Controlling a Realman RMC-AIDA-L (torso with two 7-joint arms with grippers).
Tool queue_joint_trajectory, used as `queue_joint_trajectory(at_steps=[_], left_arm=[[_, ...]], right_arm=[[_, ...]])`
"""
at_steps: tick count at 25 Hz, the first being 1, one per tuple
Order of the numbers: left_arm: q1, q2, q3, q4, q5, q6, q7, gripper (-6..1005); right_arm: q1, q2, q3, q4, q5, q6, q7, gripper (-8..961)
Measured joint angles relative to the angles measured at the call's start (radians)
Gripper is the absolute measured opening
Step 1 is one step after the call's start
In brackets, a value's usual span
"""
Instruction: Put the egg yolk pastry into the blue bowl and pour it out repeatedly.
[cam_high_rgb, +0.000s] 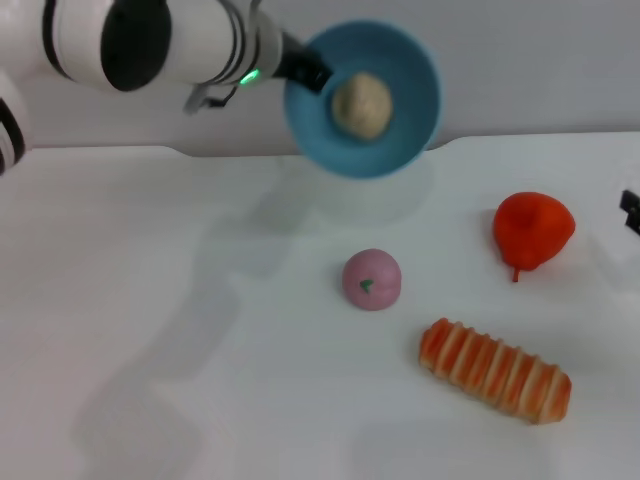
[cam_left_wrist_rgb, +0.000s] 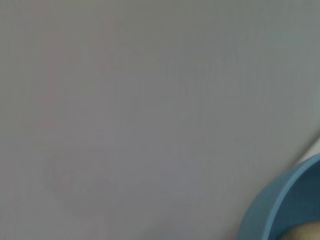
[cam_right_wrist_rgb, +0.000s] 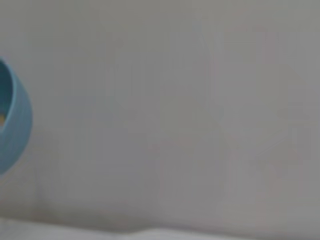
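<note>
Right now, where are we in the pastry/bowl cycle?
Done: the egg yolk pastry sits inside the blue bowl.
In hand: the left gripper holds the bowl by its rim, lifted clear of the table and tipped with its opening toward the head camera; the pastry has not dropped out.
Left: finish the pour onto the table, then reload. The right gripper barely shows at the table's right edge.

A white counter fills most of the head view, smooth and matte, with rounded corners along its far edge. Behind it rises a plain pale grey wall, bare and even in tone. The light is soft and diffuse, laying faint blurred grey shadows across the counter's left half. Both wrist views show mostly the same flat grey wall, featureless.
</note>
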Motion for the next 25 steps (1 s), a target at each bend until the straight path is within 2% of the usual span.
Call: queue_joint_trajectory(at_steps=[6,9,13,20,25], left_arm=[[0.024,-0.003,0.074,-0.026,-0.001,0.229,-0.004,-1],[0.051,-0.007,0.141,-0.022,-0.005,0.378,-0.010,-1],[0.090,-0.011,0.220,-0.041,-0.008,0.557,-0.012,-1],[0.114,-0.012,0.312,-0.022,-0.056,0.834,-0.012,0],[0.117,-0.012,0.368,-0.002,-0.130,0.930,-0.003,0]], right_arm=[[0.006,-0.002,0.000,0.163,0.285,-0.118,-0.260,523],[0.007,-0.002,0.000,0.207,0.351,-0.153,-0.328,523],[0.006,-0.002,0.004,0.239,0.368,-0.177,-0.351,523],[0.005,0.000,0.012,0.262,0.370,-0.188,-0.354,523],[0.001,-0.001,0.023,0.270,0.371,-0.189,-0.355,523]])
